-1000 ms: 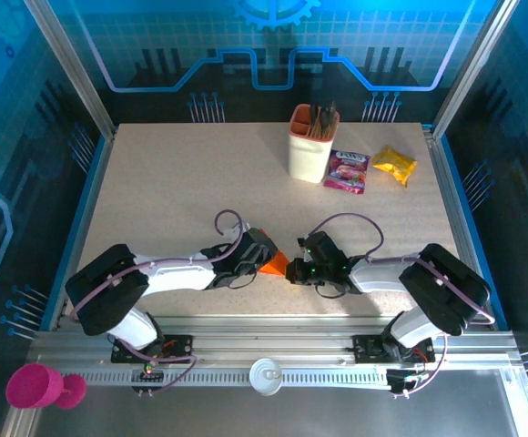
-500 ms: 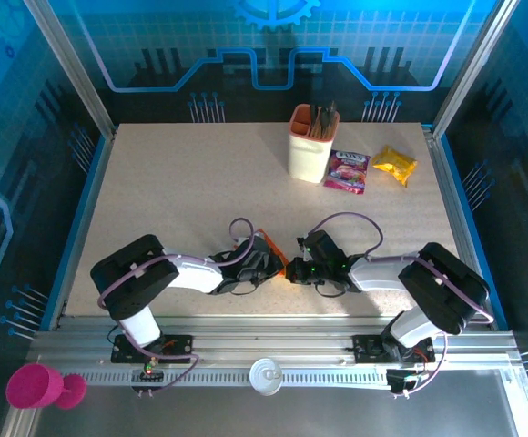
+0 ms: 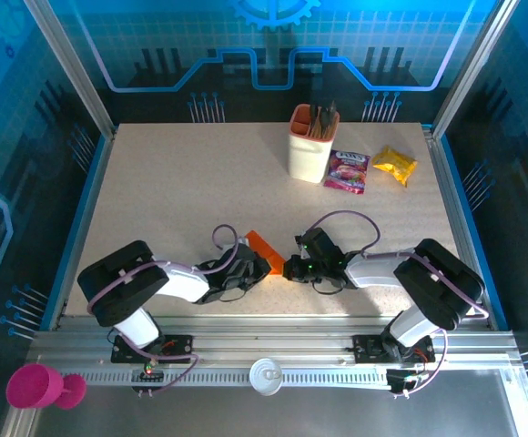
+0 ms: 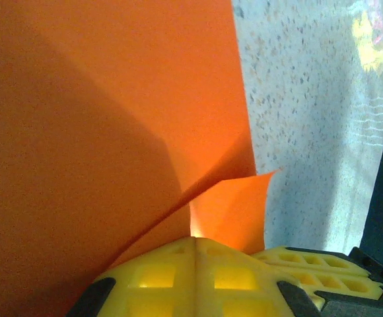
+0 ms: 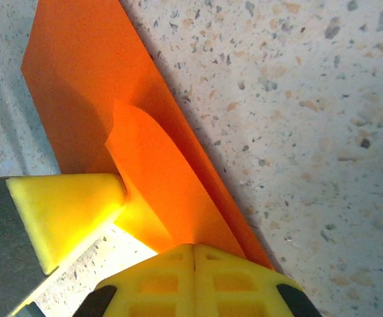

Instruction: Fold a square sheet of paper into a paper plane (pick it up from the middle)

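Now the left claw (image 4: 195, 240) and right claw (image 5: 193, 248), tip to tip, each pinch the square sheet of paper (image 3: 260, 243) between them, likely steadying its flap on the worktop (image 3: 173, 182) for creasing.

No legible words, numbers or brand names.

Pink snack packet (image 3: 347, 170), far right part of the table (image 3: 182, 182): pale lettering on its face, too small to read. Yellow packet (image 3: 394, 165) just beside it: print blurred.

Back wall (image 3: 155, 36): light-blue gear emblem (image 3: 276, 9) at top centre, cut by the frame edge; circuit-style lines (image 3: 273, 73) below, carrying no words.
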{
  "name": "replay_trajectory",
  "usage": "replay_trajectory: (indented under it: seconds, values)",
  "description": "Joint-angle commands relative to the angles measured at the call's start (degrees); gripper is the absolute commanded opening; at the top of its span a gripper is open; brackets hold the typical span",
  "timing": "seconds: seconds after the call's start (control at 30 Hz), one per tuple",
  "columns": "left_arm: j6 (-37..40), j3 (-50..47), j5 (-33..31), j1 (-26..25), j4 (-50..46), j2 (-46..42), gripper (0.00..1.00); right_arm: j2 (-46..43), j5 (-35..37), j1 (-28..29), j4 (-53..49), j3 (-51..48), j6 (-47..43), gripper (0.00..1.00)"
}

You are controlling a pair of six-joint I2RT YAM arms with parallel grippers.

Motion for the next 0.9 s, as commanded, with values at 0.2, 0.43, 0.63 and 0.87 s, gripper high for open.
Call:
replay_trajectory:
  seconds: [0.2,0.43,0.63,0.87]
  values:
    - [0.8,-9.2,-3.8,6.6,-9.5,-1.8,0.0,4.9,5.9,-1.1,-12.6,-3.1,0.7,0.0]
    - [1.7,-11.4,-5.5,10.9,-20.8,-9.5,0.0,5.2,4.9,-2.9,-13.4,-2.0,-2.1,0.0]
    - [14.7,-4.2,-7.9,11.2,-35.4,-23.5,0.01,5.2,4.3,-4.7,-16.6,1.1,-9.5,0.0]
    - [29.5,8.6,3.5,9.8,-36.6,-22.1,0.09,6.8,4.5,-5.0,-18.3,3.8,-14.9,0.0]
